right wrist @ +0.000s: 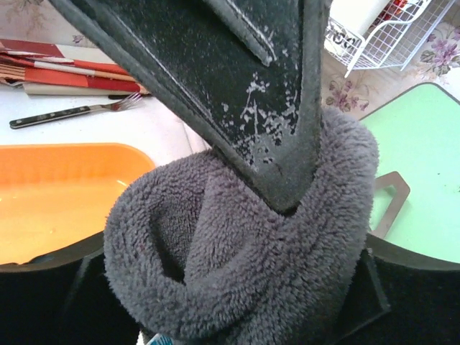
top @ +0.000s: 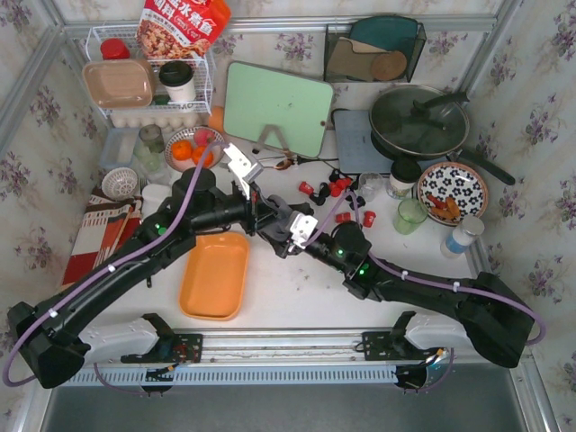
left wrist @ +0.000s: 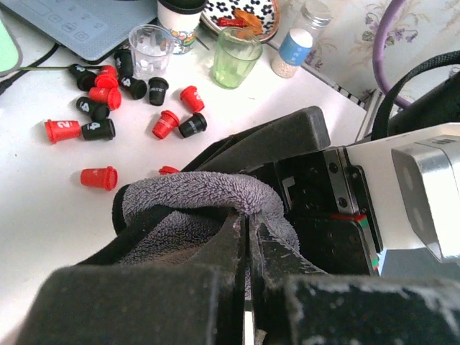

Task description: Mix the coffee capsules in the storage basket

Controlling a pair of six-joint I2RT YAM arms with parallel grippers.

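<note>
1. Grey fleece cloth (right wrist: 251, 287) sits just past the storage basket's (top: 214, 274) far right corner, between both claws.
2. Your left claw (left wrist: 248, 244) is pinched tight on a fold of it.
3. Your right claw (right wrist: 223, 309) stands wide either side of the cloth; can't tell if it grips.
4. Red and black coffee capsules (left wrist: 104, 94) lie scattered on the worktop (top: 297, 288), further right of the basket, outside it.

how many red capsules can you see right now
7 red capsules in the left wrist view: two left of the clear cup, two nearer than it, one far left, one alone nearest, one peeking past the grey cloth. More may be hidden.
</note>
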